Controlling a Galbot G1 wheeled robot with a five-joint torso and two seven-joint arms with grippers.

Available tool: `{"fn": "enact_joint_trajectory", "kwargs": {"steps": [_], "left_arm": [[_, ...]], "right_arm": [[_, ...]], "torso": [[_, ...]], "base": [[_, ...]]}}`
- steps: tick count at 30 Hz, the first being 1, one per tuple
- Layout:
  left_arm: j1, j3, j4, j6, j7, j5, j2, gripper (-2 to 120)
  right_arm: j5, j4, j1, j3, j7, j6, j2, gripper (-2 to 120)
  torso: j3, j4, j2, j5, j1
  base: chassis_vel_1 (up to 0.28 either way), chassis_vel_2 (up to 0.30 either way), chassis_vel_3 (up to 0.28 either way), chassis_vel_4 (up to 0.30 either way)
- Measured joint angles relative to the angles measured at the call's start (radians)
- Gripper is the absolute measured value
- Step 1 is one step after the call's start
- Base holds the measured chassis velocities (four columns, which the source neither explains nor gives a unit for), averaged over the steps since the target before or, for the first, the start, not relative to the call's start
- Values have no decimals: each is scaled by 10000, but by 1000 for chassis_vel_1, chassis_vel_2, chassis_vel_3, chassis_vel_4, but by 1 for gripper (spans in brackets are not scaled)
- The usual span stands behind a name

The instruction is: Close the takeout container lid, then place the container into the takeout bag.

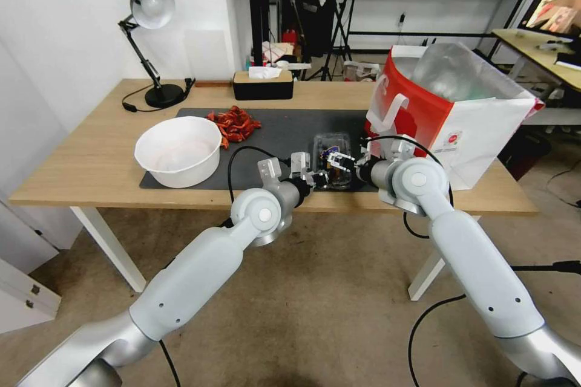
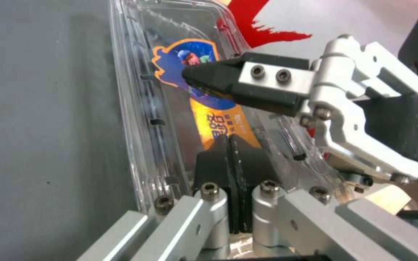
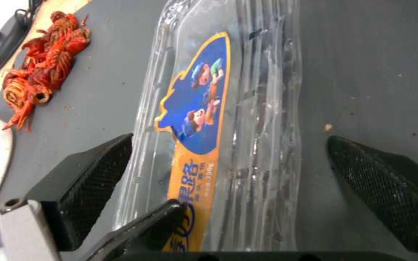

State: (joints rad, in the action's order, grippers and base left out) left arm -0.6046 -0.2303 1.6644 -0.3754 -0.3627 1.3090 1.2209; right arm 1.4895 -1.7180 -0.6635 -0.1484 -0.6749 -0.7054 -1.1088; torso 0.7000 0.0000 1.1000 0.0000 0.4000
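The takeout container [image 1: 331,144] is a small clear clamshell lying flat on the dark mat near the table's front edge. Its lid [image 3: 197,108] carries a blue and orange label and lies down over the box, with the dark mat showing through the side. My right gripper [image 3: 238,181] is open and straddles the container, one finger [image 3: 98,174] on each long side. My left gripper [image 2: 230,159] is shut, its joined tips resting on the lid beside a right finger [image 2: 218,76]. The red-and-white takeout bag [image 1: 466,127] stands open just right of the container.
A round white bowl [image 1: 178,151] sits at the mat's left end, with a pile of red crayfish [image 1: 233,122] behind it. A desk lamp [image 1: 151,12] and a tissue box [image 1: 263,84] stand at the back. The bag almost touches my right arm.
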Motion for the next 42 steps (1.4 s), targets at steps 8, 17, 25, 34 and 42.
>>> {"fn": "enact_joint_trajectory", "kwargs": {"steps": [8, 17, 25, 34, 42], "left_arm": [[2, -1, 35, 1, -6, 8, -44, 0], [-22, 7, 53, 6, -7, 8, -20, 0], [-21, 19, 83, 10, -7, 8, -80, 0], [-72, 64, 118, 20, 2, 7, -173, 0], [-162, 238, 485, 62, 20, 4, -489, 0]], "right_arm": [[116, 50, 101, 78, 1, -23, -48, 92], [110, 50, 79, 81, 16, -23, -46, 69], [111, 41, 65, 58, 15, -22, -16, 42], [163, 51, 97, 26, -38, -1, 16, 7], [164, 59, 107, -8, -37, 29, 37, 0]], "torso": [[0, 1, -1, 0, 0], [0, 0, 0, 0, 0], [0, 0, 0, 0, 0], [-2, 1, 0, 0, -1], [-2, 0, 0, -1, -1]], "base": [[0, 0, 0, 0], [0, 0, 0, 0], [0, 0, 0, 0], [0, 0, 0, 0], [0, 0, 0, 0]]}}
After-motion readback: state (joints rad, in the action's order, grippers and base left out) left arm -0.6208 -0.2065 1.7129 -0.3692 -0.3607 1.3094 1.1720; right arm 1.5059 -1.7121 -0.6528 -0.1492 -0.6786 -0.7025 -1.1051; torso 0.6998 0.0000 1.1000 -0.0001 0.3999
